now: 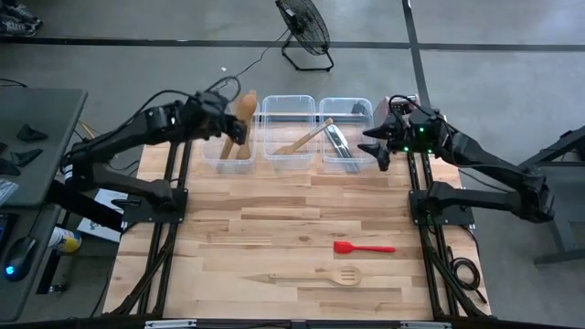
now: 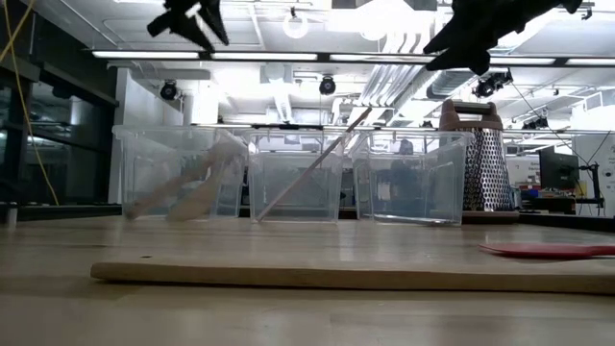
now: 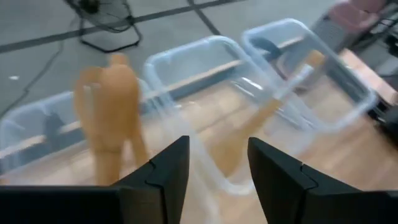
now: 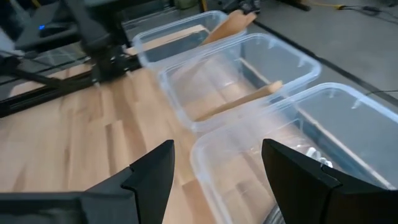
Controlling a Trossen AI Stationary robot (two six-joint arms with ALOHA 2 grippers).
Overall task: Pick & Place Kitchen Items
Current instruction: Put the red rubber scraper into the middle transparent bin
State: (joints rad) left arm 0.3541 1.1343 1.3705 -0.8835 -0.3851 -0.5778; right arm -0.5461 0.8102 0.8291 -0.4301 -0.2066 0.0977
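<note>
Three clear tubs stand along the table's far edge. In the left tub (image 1: 236, 163), pale wooden spoons (image 1: 243, 117) lean on the far rim and stick out above it. A wooden spatula (image 1: 304, 139) lies slanted in the middle tub, its upper end on the rim. Silver metal utensils (image 1: 340, 143) lie in the right tub. A red spatula (image 1: 364, 247) and a slotted wooden spatula (image 1: 313, 277) lie flat on the table. My left gripper (image 3: 217, 167) hangs open over the left tub, nothing between its fingers. My right gripper (image 4: 217, 168) hangs open at the right tub's right end.
A metal box grater (image 2: 480, 161) stands just right of the right tub. A floor fan (image 1: 304, 27) stands beyond the table's far edge. The wooden tabletop (image 1: 274, 219) is bare between the tubs and the two spatulas near the front.
</note>
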